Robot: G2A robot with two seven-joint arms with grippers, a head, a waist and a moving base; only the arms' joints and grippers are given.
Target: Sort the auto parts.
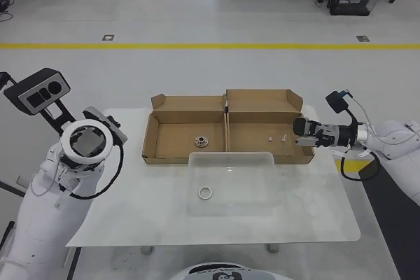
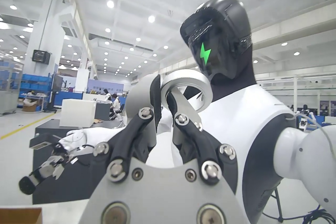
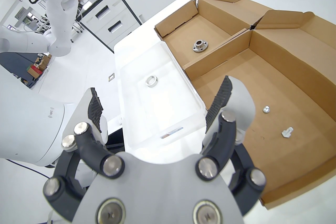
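Progress, my read: partly sorted, approx. three parts binned, two to go. Landmark = clear tray point(image 1: 231, 156).

Done: two cardboard boxes sit just behind tray's far edge. The flange box point(image 1: 185, 112), behind tray's L-arm half, holds one flanged hub point(image 1: 200, 141). The fastener box point(image 1: 262, 105), behind the R-arm half, holds a nut-like piece point(image 3: 266, 109) and a bolt-like piece point(image 3: 287, 132), near each other but apart.

Left to do: one small ring point(image 1: 205, 192) lies loose on tray floor, toward tray's L-arm end, nothing touching it. Also a big metal ring point(image 2: 183, 77) is in hand and not yet dropped in either box.

L gripper point(image 2: 162, 98): clamped on big metal ring, one finger thru the bore, other pressing outside wall. Arm is raised well off tray's L-arm side, gripper turned upward, away from tabletop.

R gripper point(image 3: 160, 89): fingers spread wide, nothing betw. them. It hovers beyond tray's far R-arm corner, at fastener box's outer end, tilted down w/ its cam looking across box floor toward tray.
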